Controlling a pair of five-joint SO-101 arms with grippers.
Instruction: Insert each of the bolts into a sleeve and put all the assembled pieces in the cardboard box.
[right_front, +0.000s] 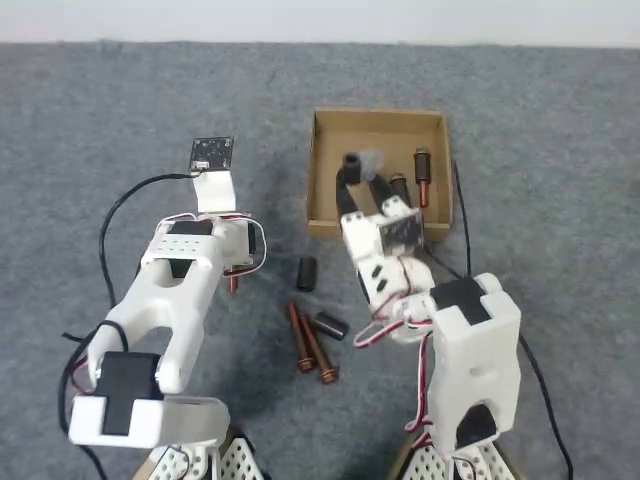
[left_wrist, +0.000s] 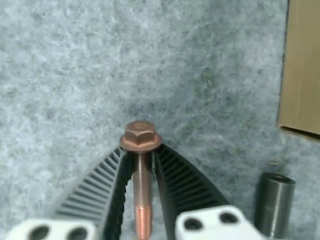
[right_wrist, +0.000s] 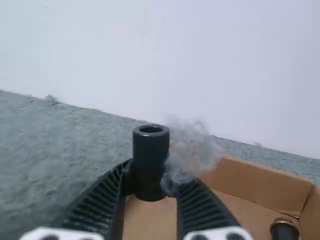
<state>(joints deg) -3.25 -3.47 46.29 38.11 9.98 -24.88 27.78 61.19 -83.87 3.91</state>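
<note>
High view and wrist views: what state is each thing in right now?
Left hand: shut on a bolt.
Right hand: shut on a sleeve.
Cardboard box: open, two assembled pieces lying inside.
Two loose sleeves: on the table, empty.
Two loose bolts: lying side by side, unsleeved.

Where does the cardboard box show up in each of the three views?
High view: cardboard box at the far middle of the grey mat, beneath the right gripper.
Left wrist view: its corner beside the loose sleeve, off to one side of the gripped bolt.
Right wrist view: its walls just beyond the sleeve that gripper holds.
Shared landmark: the grey mat around the box.
</note>
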